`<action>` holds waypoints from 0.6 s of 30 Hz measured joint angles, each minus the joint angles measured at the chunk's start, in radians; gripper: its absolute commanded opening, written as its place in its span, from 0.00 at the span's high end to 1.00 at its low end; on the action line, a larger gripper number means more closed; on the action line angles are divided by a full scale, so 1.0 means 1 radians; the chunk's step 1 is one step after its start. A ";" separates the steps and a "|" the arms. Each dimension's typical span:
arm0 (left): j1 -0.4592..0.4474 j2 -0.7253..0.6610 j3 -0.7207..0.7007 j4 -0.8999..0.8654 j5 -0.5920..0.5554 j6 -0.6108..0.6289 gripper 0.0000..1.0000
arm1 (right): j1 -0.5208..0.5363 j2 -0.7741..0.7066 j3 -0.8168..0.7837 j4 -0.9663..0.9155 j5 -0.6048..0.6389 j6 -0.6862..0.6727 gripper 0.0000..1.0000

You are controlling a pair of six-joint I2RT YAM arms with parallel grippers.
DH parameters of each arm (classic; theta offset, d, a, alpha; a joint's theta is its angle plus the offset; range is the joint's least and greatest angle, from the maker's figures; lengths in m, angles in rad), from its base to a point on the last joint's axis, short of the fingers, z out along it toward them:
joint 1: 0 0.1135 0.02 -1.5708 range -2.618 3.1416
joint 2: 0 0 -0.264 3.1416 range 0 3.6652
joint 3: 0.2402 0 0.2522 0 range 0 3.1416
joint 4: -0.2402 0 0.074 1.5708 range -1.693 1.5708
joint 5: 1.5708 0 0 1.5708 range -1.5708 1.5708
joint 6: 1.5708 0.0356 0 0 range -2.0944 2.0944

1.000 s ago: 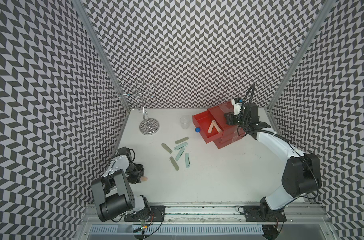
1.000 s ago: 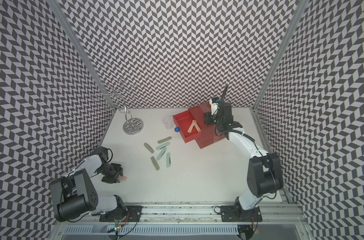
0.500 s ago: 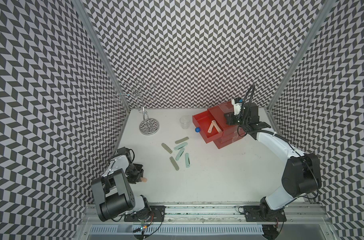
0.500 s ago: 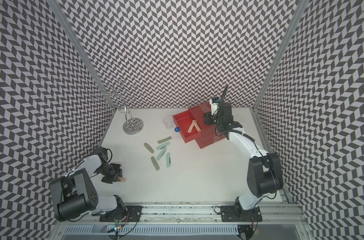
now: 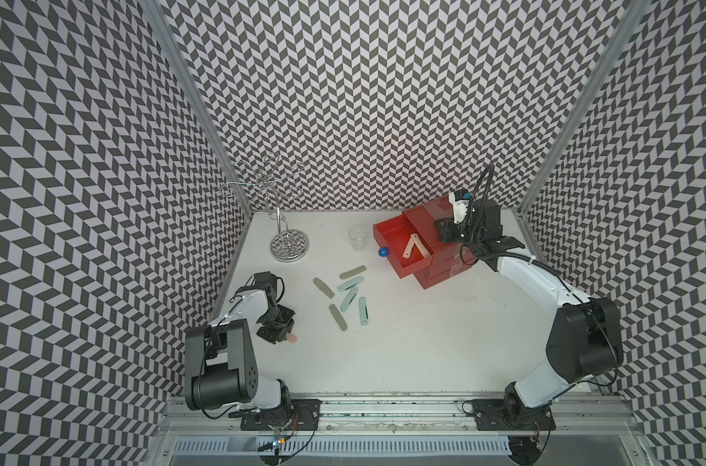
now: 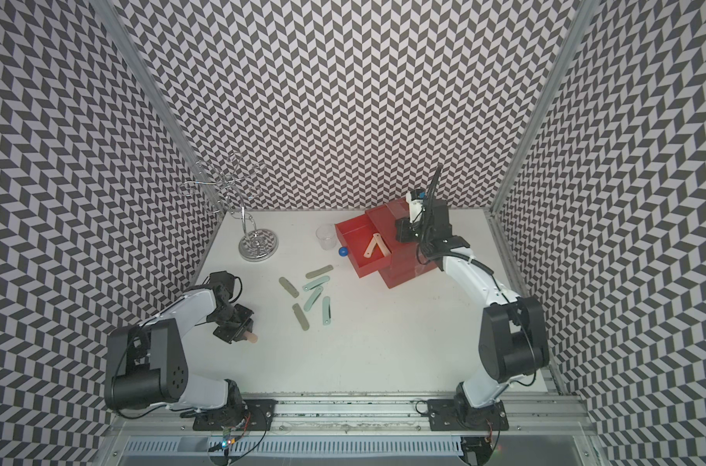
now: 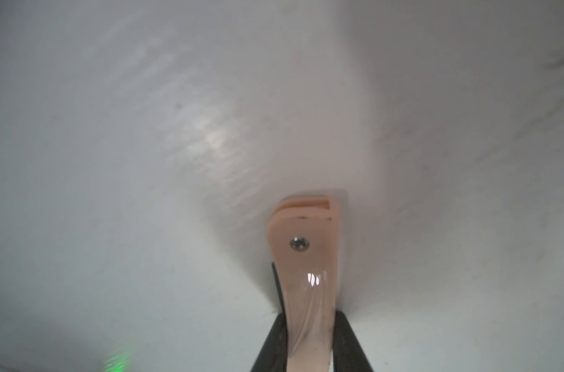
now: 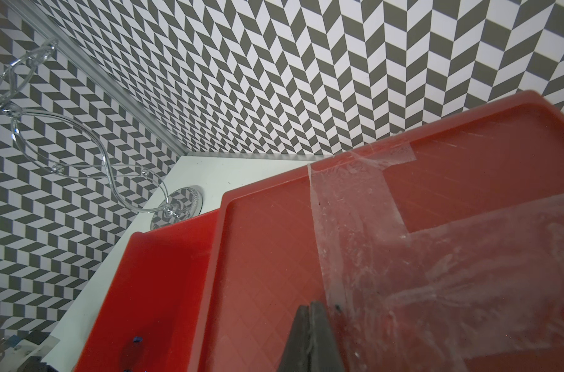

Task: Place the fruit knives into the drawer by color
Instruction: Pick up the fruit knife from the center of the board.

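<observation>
My left gripper point(image 7: 309, 319) is shut on a peach fruit knife point(image 7: 306, 257), low at the table's left side; its end sticks out past the fingers point(image 5: 291, 340). Three grey-olive knives point(image 5: 323, 287) and three mint knives point(image 5: 349, 299) lie scattered mid-table. The red drawer box point(image 5: 444, 266) stands at the back right, its top drawer point(image 5: 387, 236) pulled out with two peach knives point(image 5: 413, 246) inside. My right gripper point(image 8: 310, 306) is shut and empty, its tip on the box's taped top point(image 8: 354, 225).
A clear plastic cup point(image 5: 358, 237) stands just left of the open drawer, near its blue knob point(image 5: 382, 252). A chrome wire stand point(image 5: 288, 246) sits at the back left. Patterned walls close in three sides.
My left gripper's jaws have closed onto the peach knife. My left arm has moved a little toward the scattered knives; my right arm stays where it was.
</observation>
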 measured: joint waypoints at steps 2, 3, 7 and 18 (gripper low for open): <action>-0.040 0.017 0.017 0.006 -0.006 0.000 0.76 | 0.000 0.000 0.000 0.000 0.000 0.000 1.00; -0.065 0.029 0.028 0.009 -0.010 0.001 0.76 | 0.000 0.000 0.000 0.000 0.000 0.000 1.00; -0.153 0.080 0.078 0.013 -0.030 0.004 0.76 | 0.000 0.000 0.000 0.000 0.000 0.000 1.00; -0.291 0.116 0.117 0.046 -0.063 0.032 0.76 | 0.000 0.000 0.000 0.000 0.000 0.000 1.00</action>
